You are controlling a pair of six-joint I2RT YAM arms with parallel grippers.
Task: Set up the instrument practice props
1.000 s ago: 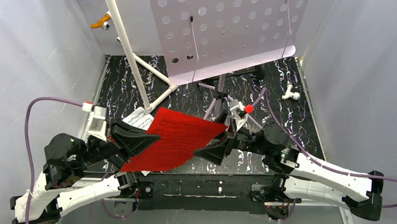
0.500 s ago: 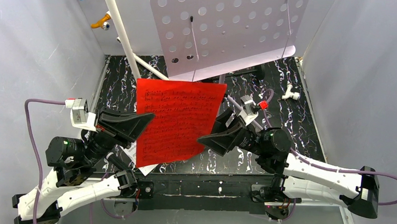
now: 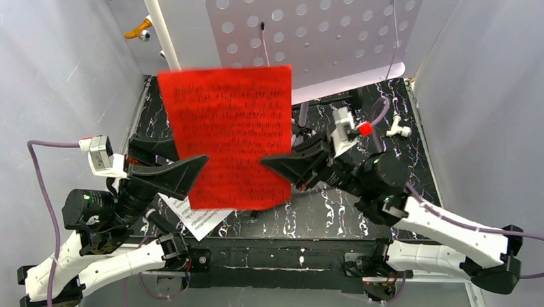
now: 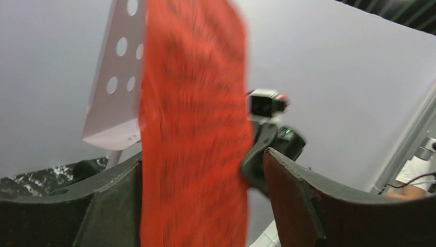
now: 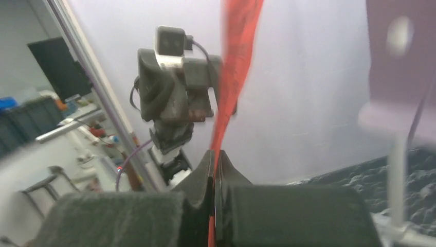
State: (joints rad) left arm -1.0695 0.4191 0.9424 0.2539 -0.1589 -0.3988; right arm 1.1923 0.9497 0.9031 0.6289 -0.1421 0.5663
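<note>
**Red sheet.** The red sheet (image 3: pixel 229 138) is off the tabletop (image 3: pixel 335 210) and roughly upright, printed side toward the top camera. It hangs between the two arms, in front of the stand (image 3: pixel 314 39). In the top view its upper edge overlaps the lower part of the stand's perforated lilac plate. Whether sheet and plate touch cannot be told. Both wrist views show the sheet blurred.

**Right end effector.** The right end effector (image 3: pixel 272 164) is fully closed on the right edge of the red sheet, about two-thirds of the way down. In the right wrist view the fingers meet at (image 5: pixel 215 164), and the sheet (image 5: pixel 237 67), seen edge-on, rises from between them.

**Left end effector.** The left end effector (image 3: pixel 187 161) is at the sheet's left edge, jaws wide apart. In the left wrist view the sheet (image 4: pixel 195 144) passes through the gap (image 4: pixel 203 157). The right finger stands apart from the sheet; contact at the left finger cannot be told. This end effector has no grip on the sheet.

**Stand.** The stand is at the rear centre of the tabletop, plate facing the arms. The plate also shows behind the sheet in the left wrist view (image 4: pixel 115 87).

**White sheet.** The white sheet (image 3: pixel 199 219) lies flat on the tabletop near the front edge, below the left end effector and the red sheet's lower left corner.

**Pipe frame.** A white pipe frame (image 3: pixel 151 6) stands at the rear left, beside the stand.
</note>
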